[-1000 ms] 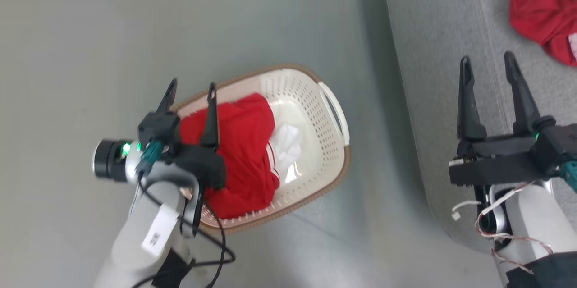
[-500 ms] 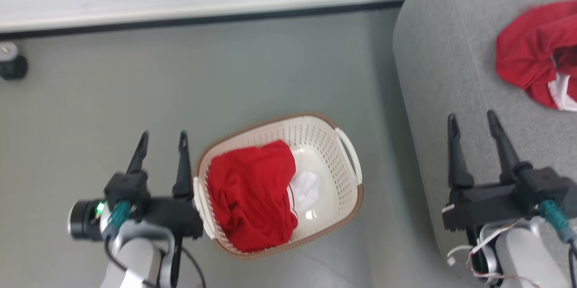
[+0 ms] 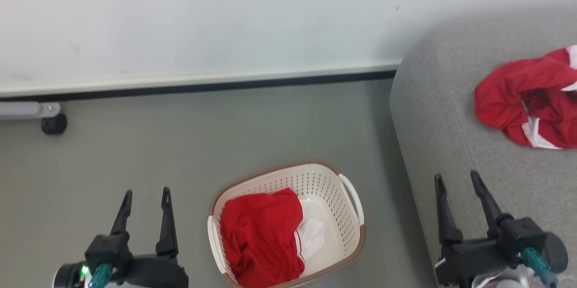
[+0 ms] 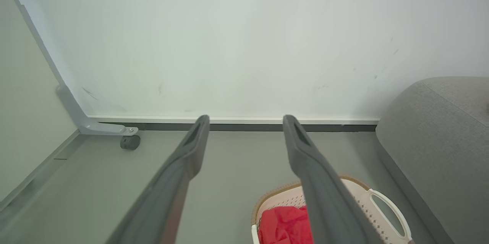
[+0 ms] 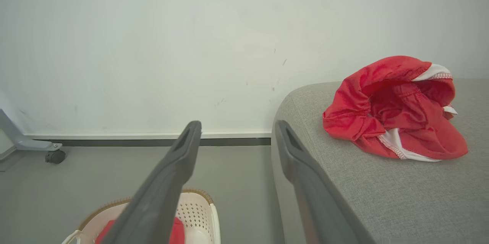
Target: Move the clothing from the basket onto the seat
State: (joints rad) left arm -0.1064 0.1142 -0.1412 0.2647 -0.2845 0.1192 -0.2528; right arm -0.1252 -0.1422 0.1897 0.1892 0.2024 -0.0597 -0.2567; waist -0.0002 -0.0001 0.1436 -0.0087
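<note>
The cream basket (image 3: 351, 225) with a brown rim sits on the grey floor, and a red garment (image 3: 261, 238) with white trim fills its left half. On the grey seat (image 3: 441, 134) at right lies a second red garment (image 3: 523, 98). My left gripper (image 3: 146, 194) stands open and empty over the floor, left of the basket. Over the seat's left edge my right gripper (image 3: 456, 177) is open and empty too. The left wrist view shows the basket (image 4: 386, 206) and red cloth (image 4: 284, 228) below my fingers. The right wrist view shows the garment (image 5: 397, 110) on the seat (image 5: 382, 183).
A white wall with a dark baseboard (image 3: 216, 85) runs behind the basket. A grey metal leg with a black caster (image 3: 54, 123) stands at the far left. Bare floor (image 3: 135, 153) lies between the wall and the basket.
The head camera has tilted up, so wall and caster have come into view. My left gripper, which hung over the basket, is now left of it above the floor.
</note>
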